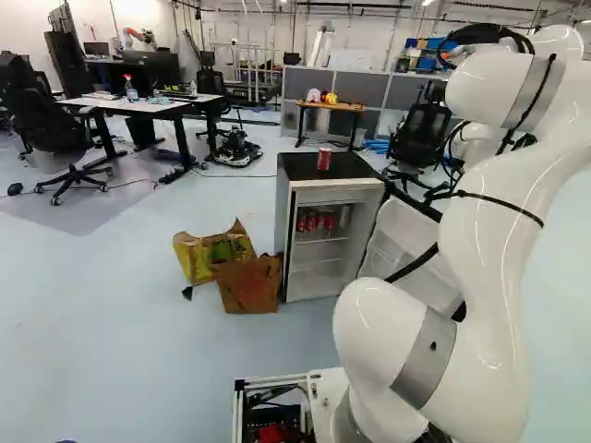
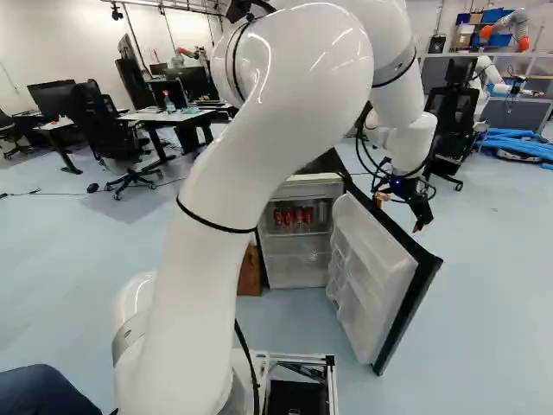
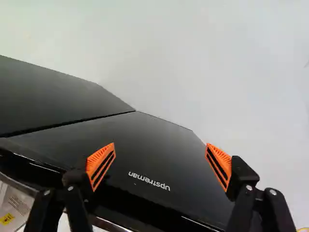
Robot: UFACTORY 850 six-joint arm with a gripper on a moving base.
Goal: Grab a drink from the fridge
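Room: wide pale floor (image 1: 138,305), grey partitions (image 1: 360,88) along the back. Black office chairs (image 1: 42,120) by a white worktable (image 1: 138,104) at the upper left of the left base view; a small wooden table (image 1: 330,106) before the partitions. Another robot (image 2: 510,30) at the upper right of the right base view.

Arm (image 2: 251,156): rises from its base joint, arches high, then descends at its far end on the outer side of the open fridge door. End effector (image 2: 399,213) released, fingers wide apart, nothing gripped. Wrist view: the door's black outer face lies under and ahead of the orange pads (image 3: 101,164); contact cannot be told.

Fridge (image 1: 284,231): upright on the floor, ahead of the base. Door (image 2: 376,268) swung wide toward the base, white shelved lining facing the cavity. It stands between the end effector and the interior, blocking the direct way in.

Bags: one yellow-and-brown bag (image 1: 199,258) and one brown bag (image 1: 249,284), on the floor beside the fridge, on the side away from the door.

Drinks: red cans (image 1: 311,222) in a row on the fridge's upper shelf; one more red can (image 1: 323,159) upright on its black top.
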